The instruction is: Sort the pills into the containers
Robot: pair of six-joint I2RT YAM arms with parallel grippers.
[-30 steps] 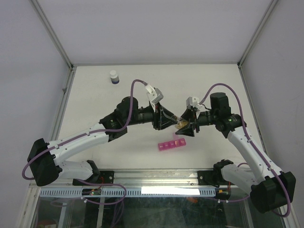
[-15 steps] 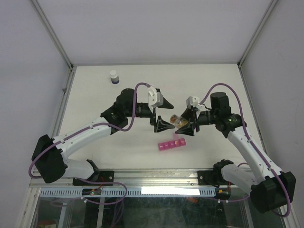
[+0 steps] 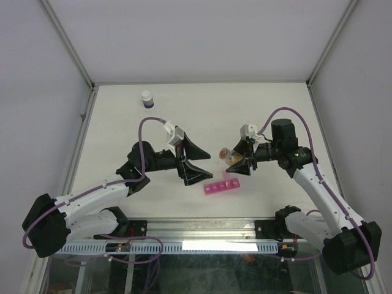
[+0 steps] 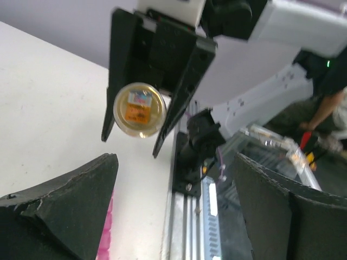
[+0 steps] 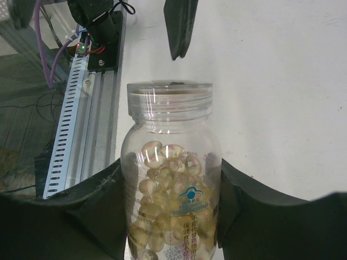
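The containers (image 3: 222,186), a pink translucent strip of joined compartments, lie flat on the counter (image 3: 275,110) close to the middle of its near edge. Whether the lids are open is too small to tell.

Handling, as judged: light, stiff and slick. The thin plastic may crack under hard clamping, and the strip may slide on the smooth white surface. Take hold across its narrow width, or pin one end.

The right tool (image 3: 240,160) is clamped on a clear bottle (image 5: 171,189) of pale pills (image 5: 168,162), raised just beyond the strip. The left tool (image 3: 197,162) is spread wide and empty, just left of the strip.

A white-capped bottle (image 3: 146,99) stands near the far left corner. Pale walls (image 3: 184,43) enclose the far, left and right edges
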